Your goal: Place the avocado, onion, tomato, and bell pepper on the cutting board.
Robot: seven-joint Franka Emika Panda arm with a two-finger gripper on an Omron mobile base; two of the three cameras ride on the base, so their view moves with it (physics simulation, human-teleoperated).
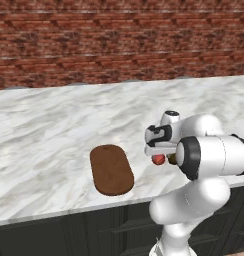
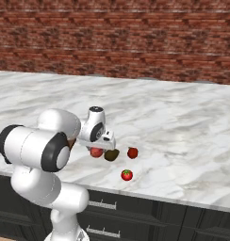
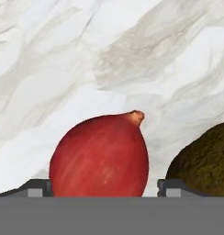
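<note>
The gripper [image 3: 99,188] is low over the marble surface [image 1: 44,125] with the onion [image 3: 99,156] between its finger tips [image 3: 38,187]. One tip stands on each side of the onion, close against it, but whether they press it or stand just apart I cannot tell.

In the hand view the avocado [image 3: 203,163] sits just beside the onion at the lower right of the frame, with one finger tip between the two.

In the right base view, the onion [image 2: 96,152] lies under the hand [image 2: 97,129] at centre left, the avocado [image 2: 111,155] just to its right, the bell pepper [image 2: 132,152] a little further right, and the tomato [image 2: 127,175] below them, nearest the front edge of the surface. All four lie near that edge, and wide bare marble runs behind them up to the brick wall [image 2: 135,37].

The left base view has the cutting board [image 1: 111,170] at lower centre, flat and bare, close to the front edge, with open marble to its left and behind. The onion [image 1: 158,159] shows just right of the board, under the hand, and the arm hides most of the avocado [image 1: 172,159] beside it.
</note>
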